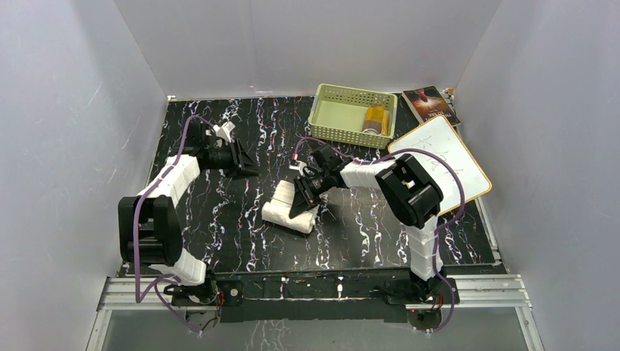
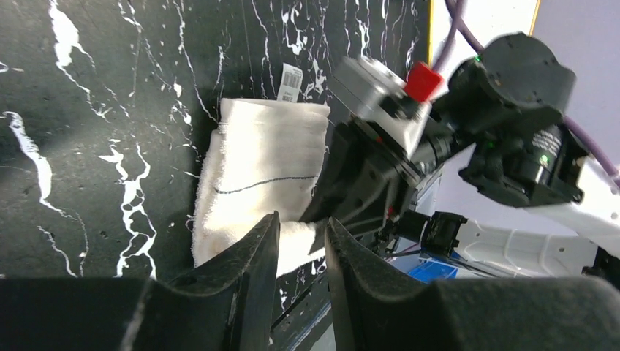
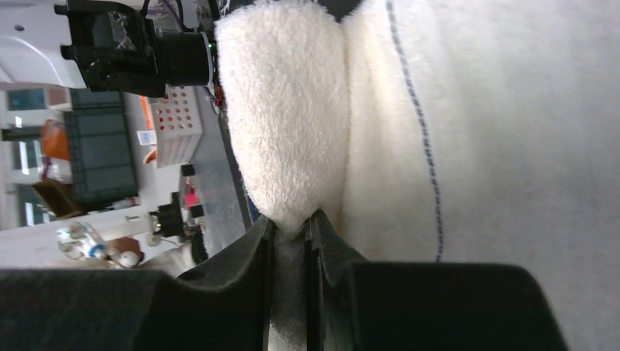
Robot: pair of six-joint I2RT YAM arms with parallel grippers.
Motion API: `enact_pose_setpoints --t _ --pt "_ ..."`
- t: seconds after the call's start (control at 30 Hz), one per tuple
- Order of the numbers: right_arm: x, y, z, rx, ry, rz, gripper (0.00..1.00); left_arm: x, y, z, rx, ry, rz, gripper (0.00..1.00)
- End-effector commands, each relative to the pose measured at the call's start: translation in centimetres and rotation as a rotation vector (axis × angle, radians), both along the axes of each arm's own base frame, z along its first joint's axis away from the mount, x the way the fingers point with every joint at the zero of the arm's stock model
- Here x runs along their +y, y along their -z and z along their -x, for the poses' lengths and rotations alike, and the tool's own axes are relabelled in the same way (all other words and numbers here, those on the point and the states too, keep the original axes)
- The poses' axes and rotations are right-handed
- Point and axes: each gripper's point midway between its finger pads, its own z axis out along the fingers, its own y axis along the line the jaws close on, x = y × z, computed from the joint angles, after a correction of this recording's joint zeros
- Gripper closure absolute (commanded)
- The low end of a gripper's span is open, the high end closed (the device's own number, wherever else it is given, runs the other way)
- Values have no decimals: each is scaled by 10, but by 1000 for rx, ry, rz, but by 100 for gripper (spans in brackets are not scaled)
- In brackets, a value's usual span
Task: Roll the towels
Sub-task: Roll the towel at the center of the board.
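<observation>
The cream-white towel point(image 1: 284, 207) lies partly rolled in the middle of the black marble table, its tag point(image 2: 290, 81) at the far end. My right gripper point(image 1: 303, 202) is down on its right side, shut on a thick fold of the towel point(image 3: 285, 131), with pile pinched between the fingers point(image 3: 290, 223). My left gripper point(image 1: 249, 169) hovers to the upper left, apart from the towel, open by a narrow gap point(image 2: 301, 228) with nothing in it. The mustard-yellow and brown towel point(image 1: 375, 119) sits rolled in the green basket point(image 1: 329, 110).
A white board with an orange rim point(image 1: 441, 165) lies at the right, partly under the right arm's cable. A dark book point(image 1: 430, 104) lies behind it by the wall. White walls close in three sides.
</observation>
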Motion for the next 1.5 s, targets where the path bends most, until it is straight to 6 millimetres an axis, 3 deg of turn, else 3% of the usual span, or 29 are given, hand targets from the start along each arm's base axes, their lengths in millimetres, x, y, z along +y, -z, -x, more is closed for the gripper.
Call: enact_pose_setpoints --t 0.0,0.23,0.4,0.63,0.83,1.0,1.1,1.2,1.37,1.47 --pt "10 -13 -14 117 19 -55 100 -15 -2 18 17 54 40 73" --pt "3 19 -28 222 117 16 100 -37 4 37 56 103 86 75" --pt "-10 48 -41 296 222 104 100 -52 19 55 118 117 152 80" --pt "-18 63 -50 306 291 171 96 -62 33 70 178 122 208 82" --pt "-20 64 -53 281 289 199 91 -58 78 63 206 73 139 87" --pt "-29 68 -54 181 263 312 82 -60 100 49 230 32 140 89" --pt "-34 55 -67 37 272 360 66 -56 114 49 244 26 87 90" --pt "-34 25 -84 -171 262 369 56 -51 127 54 262 35 34 90" --pt "-39 -24 -126 -579 308 423 48 -48 137 59 281 52 7 90" --pt "-32 -57 -126 -857 279 391 45 -48 139 58 287 56 -7 90"
